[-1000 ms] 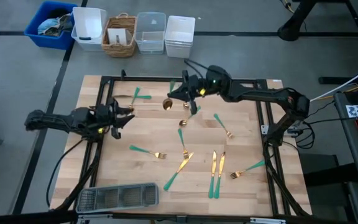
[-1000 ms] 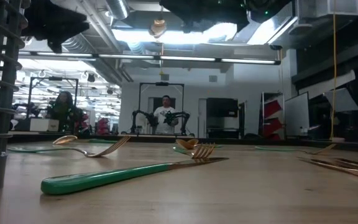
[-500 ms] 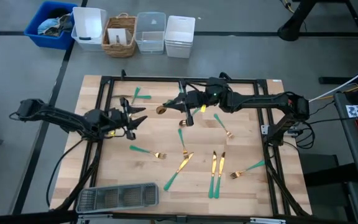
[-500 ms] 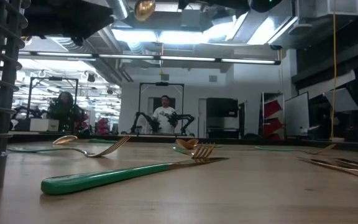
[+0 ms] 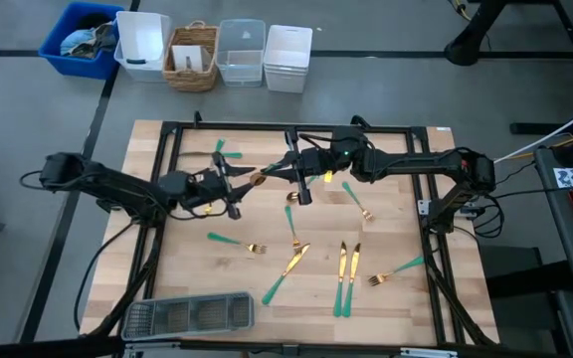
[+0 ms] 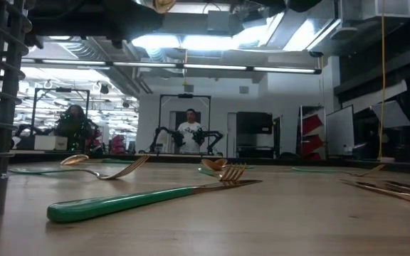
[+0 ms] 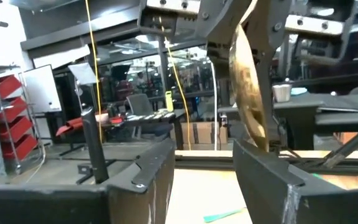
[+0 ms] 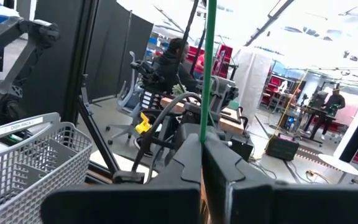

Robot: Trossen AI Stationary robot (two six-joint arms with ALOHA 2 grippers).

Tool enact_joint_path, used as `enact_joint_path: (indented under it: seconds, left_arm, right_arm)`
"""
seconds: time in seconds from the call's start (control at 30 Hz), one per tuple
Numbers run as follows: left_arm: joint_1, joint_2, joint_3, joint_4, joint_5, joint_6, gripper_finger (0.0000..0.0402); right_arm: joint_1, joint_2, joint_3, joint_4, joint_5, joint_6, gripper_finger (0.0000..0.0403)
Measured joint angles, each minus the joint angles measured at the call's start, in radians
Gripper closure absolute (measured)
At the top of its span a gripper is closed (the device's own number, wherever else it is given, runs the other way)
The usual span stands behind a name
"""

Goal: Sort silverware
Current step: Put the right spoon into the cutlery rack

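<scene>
My right gripper [image 5: 292, 171] is shut on a spoon [image 5: 267, 175] with a gold bowl and a teal handle, held in the air over the table's far middle. In the right wrist view the handle [image 8: 209, 68] stands up from the shut fingers [image 8: 191, 163]. My left gripper [image 5: 235, 184] is open, and it meets the spoon from the table's left. In the left wrist view the gold bowl [image 7: 246, 93] stands between its two fingers, close to one of them [image 7: 263, 177]. The low view shows the bowl [image 6: 164, 4] high above the table. My right gripper pinches the spoon's teal handle [image 8: 207, 127] between its two fingers. It comes level from the table's right, and the handle stands up from the fingers. The spoon is lifted clear, its bowl hanging down. My left gripper has the bowl between its open fingers; I cannot tell whether one finger touches it.
Several forks, knives and a spoon lie spread on the wooden table, among them a fork [image 5: 237, 243], two knives [image 5: 345, 276] and a fork [image 5: 396, 269]. The grey mesh tray [image 5: 189, 314] sits at the near left edge. Bins [image 5: 217, 52] stand beyond the far edge.
My left gripper has reached toward the table's right, from about a hand's width away up to the spoon's bowl, and its fingers now stand on either side of it. My right gripper has carried the spoon a little toward the table's left and near side.
</scene>
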Motion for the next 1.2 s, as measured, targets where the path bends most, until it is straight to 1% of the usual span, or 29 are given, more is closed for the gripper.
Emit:
enact_joint_path:
  seconds: [0.2, 0.43, 0.53, 0.87, 1.03, 1.2]
  left_arm:
    - [0.002, 0.032, 0.017, -0.015, -0.001, -0.012, 0.0245]
    - [-0.005, -0.002, 0.018, -0.165, 0.002, -0.094, 0.0245]
    - [-0.015, -0.010, 0.018, -0.195, 0.003, -0.104, 0.0245]
    - [-0.032, -0.010, 0.018, -0.180, 0.003, -0.109, 0.0245]
    - [-0.033, -0.010, 0.018, -0.177, 0.028, -0.111, 0.0245]
    - [-0.033, -0.010, 0.018, -0.128, 0.035, -0.111, 0.0245]
  right_arm:
    - [-0.001, 0.000, 0.000, -0.019, -0.003, -0.010, 0.0400]
    - [-0.003, 0.000, 0.000, -0.032, -0.017, -0.016, 0.0399]
    - [-0.003, 0.000, 0.000, -0.059, -0.017, -0.036, 0.0399]
    - [-0.003, 0.000, 0.000, -0.086, -0.017, -0.042, 0.0398]
    - [-0.003, 0.000, 0.000, -0.096, -0.016, -0.054, 0.0398]
    - [-0.003, 0.000, 0.000, -0.101, -0.016, -0.066, 0.0398]
